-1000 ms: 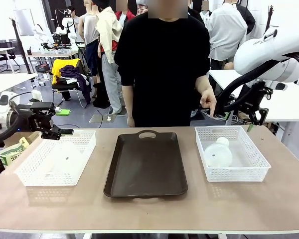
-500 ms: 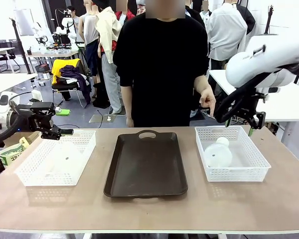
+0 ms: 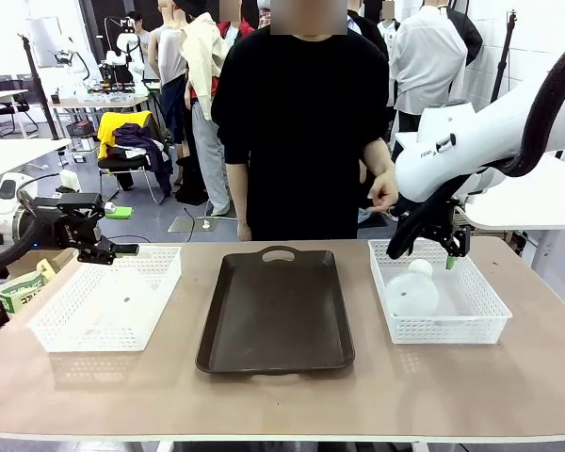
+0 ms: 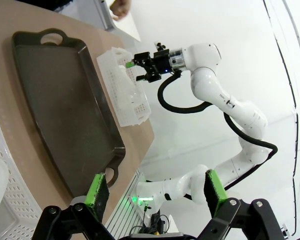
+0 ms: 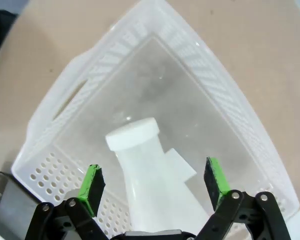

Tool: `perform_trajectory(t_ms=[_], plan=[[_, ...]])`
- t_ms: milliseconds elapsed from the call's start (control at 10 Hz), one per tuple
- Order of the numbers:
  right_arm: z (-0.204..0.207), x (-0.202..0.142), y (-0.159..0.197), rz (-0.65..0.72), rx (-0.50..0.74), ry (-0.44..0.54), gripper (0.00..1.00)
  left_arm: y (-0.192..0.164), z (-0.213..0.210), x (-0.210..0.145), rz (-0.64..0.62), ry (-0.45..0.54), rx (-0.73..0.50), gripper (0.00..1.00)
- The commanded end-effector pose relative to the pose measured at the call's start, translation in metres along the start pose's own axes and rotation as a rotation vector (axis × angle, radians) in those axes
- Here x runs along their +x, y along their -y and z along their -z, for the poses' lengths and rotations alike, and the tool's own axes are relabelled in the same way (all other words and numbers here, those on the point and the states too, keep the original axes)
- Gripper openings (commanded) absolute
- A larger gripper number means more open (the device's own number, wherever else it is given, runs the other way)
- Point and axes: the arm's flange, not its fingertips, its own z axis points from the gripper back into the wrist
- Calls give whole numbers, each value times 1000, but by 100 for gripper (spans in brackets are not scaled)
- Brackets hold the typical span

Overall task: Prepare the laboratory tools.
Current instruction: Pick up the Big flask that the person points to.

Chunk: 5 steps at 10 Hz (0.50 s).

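The right flask (image 3: 412, 292) lies in the right basket (image 3: 454, 331); the left flask (image 3: 122, 299) in the left basket (image 3: 75, 340). The right gripper (image 5: 153, 187) hangs just above the right flask, fingers spread. The left gripper (image 4: 158, 192) hovers at the left basket's far edge, fingers spread.

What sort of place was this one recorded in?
Probably a robotics lab or data-collection room rather than a working laboratory: a white robot arm at a shared table, a person opposite, and more work tables and a clothes-draped chair behind.
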Motion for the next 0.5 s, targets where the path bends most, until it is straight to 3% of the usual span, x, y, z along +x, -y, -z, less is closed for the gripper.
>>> perform_trajectory(t_ms=[0,400], plan=[[11,6,0,-25,41,14,100,2,-2,0,5,-2,0,100],[28,2,-7,-36,35,-23,100,2,-2,0,5,-2,0,100]])
